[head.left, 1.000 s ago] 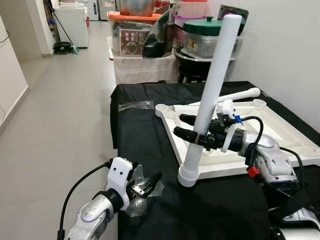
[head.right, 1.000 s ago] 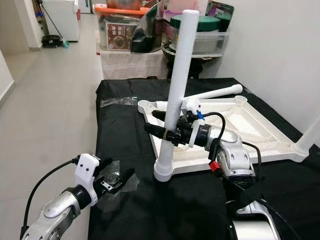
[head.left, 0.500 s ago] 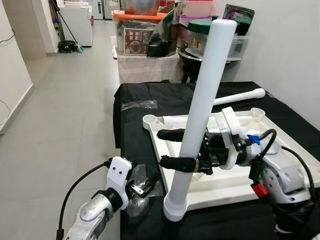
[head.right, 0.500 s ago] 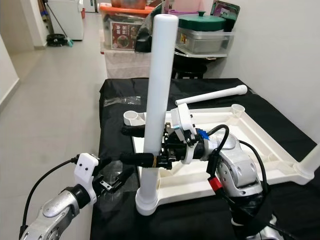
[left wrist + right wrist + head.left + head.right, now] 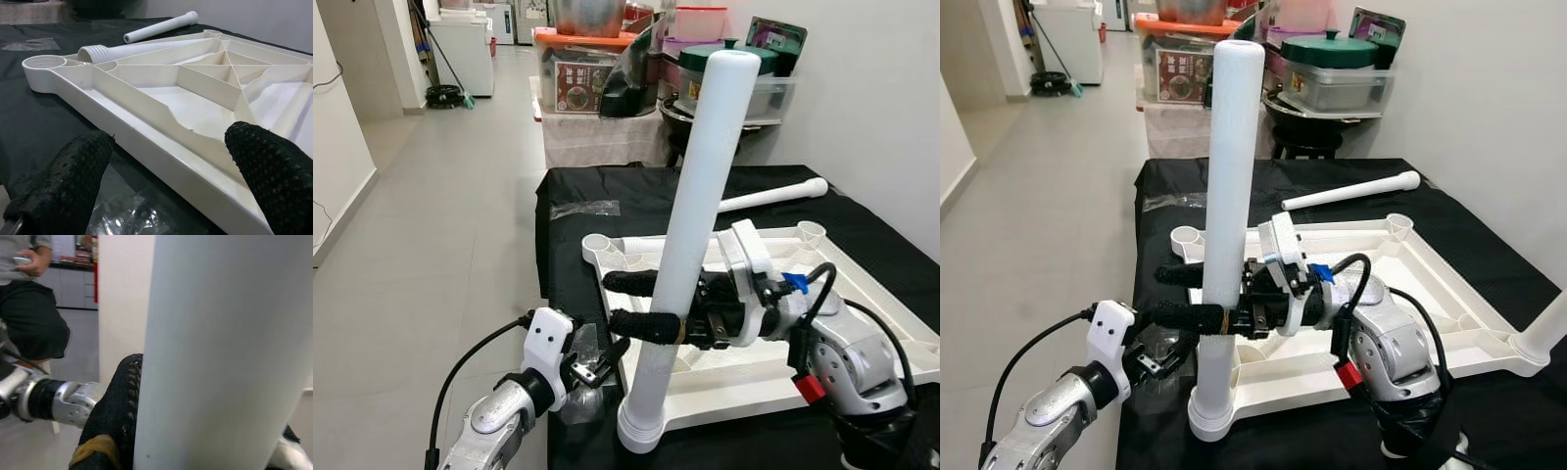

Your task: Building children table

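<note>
- Black-clothed table; upturned white tabletop at centre.
- Right gripper pinches the upright leg, seated at the 7 o'clock corner.
- Left gripper, fingers spread, idle beside it.
- Risk: leg leans; forcing it could cross-thread.

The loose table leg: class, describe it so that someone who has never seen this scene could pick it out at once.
Find the black-covered table with the white upturned tabletop on it. Just beyond the tabletop's far edge a loose table leg lies flat on the cloth. Unlike the upright leg held in the right gripper at the near corner, it touches no socket and no gripper.
</note>
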You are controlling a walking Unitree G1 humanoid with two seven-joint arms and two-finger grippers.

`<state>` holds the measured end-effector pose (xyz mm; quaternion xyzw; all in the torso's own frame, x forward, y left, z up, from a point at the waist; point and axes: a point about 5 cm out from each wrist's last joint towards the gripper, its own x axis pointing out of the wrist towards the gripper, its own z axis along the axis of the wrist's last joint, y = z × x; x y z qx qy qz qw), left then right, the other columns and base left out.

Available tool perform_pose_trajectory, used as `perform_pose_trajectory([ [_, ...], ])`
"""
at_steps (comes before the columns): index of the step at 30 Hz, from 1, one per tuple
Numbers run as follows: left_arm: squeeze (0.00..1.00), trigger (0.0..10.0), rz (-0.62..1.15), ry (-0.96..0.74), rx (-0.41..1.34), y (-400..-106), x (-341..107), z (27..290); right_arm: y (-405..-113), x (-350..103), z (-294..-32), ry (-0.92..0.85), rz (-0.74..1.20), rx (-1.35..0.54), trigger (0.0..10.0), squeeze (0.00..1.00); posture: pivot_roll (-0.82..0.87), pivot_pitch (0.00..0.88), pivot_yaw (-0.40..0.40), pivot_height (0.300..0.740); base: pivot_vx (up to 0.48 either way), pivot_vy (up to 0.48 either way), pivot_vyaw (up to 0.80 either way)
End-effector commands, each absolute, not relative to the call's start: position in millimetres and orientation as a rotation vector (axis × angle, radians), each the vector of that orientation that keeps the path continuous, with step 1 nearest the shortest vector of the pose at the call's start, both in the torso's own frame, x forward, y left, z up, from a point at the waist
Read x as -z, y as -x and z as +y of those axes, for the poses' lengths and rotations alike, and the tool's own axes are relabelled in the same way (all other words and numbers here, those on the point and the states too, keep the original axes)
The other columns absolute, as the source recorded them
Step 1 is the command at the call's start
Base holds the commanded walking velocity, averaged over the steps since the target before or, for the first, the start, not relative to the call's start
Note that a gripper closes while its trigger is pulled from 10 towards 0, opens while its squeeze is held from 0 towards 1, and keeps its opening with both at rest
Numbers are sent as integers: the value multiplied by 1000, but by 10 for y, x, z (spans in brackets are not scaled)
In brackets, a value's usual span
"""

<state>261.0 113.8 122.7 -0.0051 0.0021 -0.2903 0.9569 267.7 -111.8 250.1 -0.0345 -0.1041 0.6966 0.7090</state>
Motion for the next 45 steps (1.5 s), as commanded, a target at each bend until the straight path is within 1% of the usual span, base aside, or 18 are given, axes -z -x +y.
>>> perform_pose_trajectory([
  [1, 0, 10000, 16, 11, 593, -2606, -1191, 1131, -2710, -2411, -1118, 93, -196, -1468, 0, 0, 80, 0, -86, 740, 0, 0, 0],
  [5, 0, 10000, 18, 12, 598, -2601, -1186, 1121, -2721, -2372, -1146, 77, -177, -1396, 0, 0, 75, 0, -83, 740, 0, 0, 0],
  [12, 0, 10000, 17, 10, 588, -2609, -1191, 1142, -2931, -2107, -1293, 75, -56, -1006, 0, 0, 80, 0, -84, 740, 0, 0, 0],
  [13, 0, 10000, 19, 10, 588, -2603, -1186, 1143, -3044, -1964, -1388, 79, 9, -823, 0, 0, 77, 0, -81, 740, 0, 0, 0],
  [14, 0, 10000, 19, 10, 588, -2603, -1186, 1143, -3044, -1964, -1388, 79, 9, -823, 0, 0, 77, 0, -81, 740, 0, 0, 0],
  [15, 0, 10000, 21, 9, 590, -2596, -1180, 1142, -3143, -1829, -1496, 97, 71, -633, 0, 0, 76, 0, -80, 740, 0, 0, 0],
  [16, 0, 10000, 21, 9, 590, -2596, -1180, 1142, -3143, -1829, -1496, 97, 71, -633, 0, 0, 76, 0, -80, 740, 0, 0, 0],
  [17, 0, 10000, 22, 8, 592, -2593, -1177, 1140, -3237, -1710, -1647, 96, 131, -404, 0, 0, 76, 0, -78, 740, 0, 0, 0],
  [18, 0, 10000, 22, 8, 592, -2593, -1177, 1140, -3237, -1710, -1647, 96, 131, -404, 0, 0, 76, 0, -78, 740, 0, 0, 0],
  [19, 0, 10000, 22, 9, 593, -2593, -1178, 1139, -3278, -1619, -1764, 83, 175, -238, 0, 0, 76, 0, -78, 740, 0, 0, 0],
  [20, 0, 10000, 22, 9, 593, -2593, -1178, 1139, -3278, -1619, -1764, 83, 175, -238, 0, 0, 76, 0, -78, 740, 0, 0, 0],
  [21, 0, 10000, 20, 8, 592, -2601, -1183, 1143, -3282, -1551, -1866, 69, 200, -93, 0, 0, 78, 0, -79, 740, 0, 0, 0],
  [31, 0, 10000, 21, 11, 591, -2595, -1186, 1142, -3204, -1424, -2016, 34, 255, 224, 0, 0, 76, 0, -80, 740, 0, 0, 0],
  [32, 0, 10000, 22, 12, 591, -2591, -1186, 1140, -3195, -1414, -2136, 27, 265, 338, 0, 0, 76, 0, -81, 740, 0, 0, 0],
  [33, 0, 10000, 22, 12, 591, -2591, -1186, 1140, -3195, -1414, -2136, 27, 265, 338, 0, 0, 76, 0, -81, 740, 0, 0, 0],
  [35, 0, 10000, 24, 15, 589, -2585, -1182, 1141, -3162, -1416, -2414, 15, 271, 575, 0, 0, 73, 0, -80, 740, 0, 0, 0],
  [39, 0, 10000, 25, 16, 590, -2581, -1178, 1140, -3128, -1434, -2573, 12, 259, 716, 0, 0, 72, 0, -78, 740, 0, 0, 0],
  [45, 0, 10000, 27, 20, 595, -2585, -1176, 1129, -3083, -1508, -2561, 11, 218, 845, 0, 0, 67, 0, -75, 740, 0, 0, 0],
])
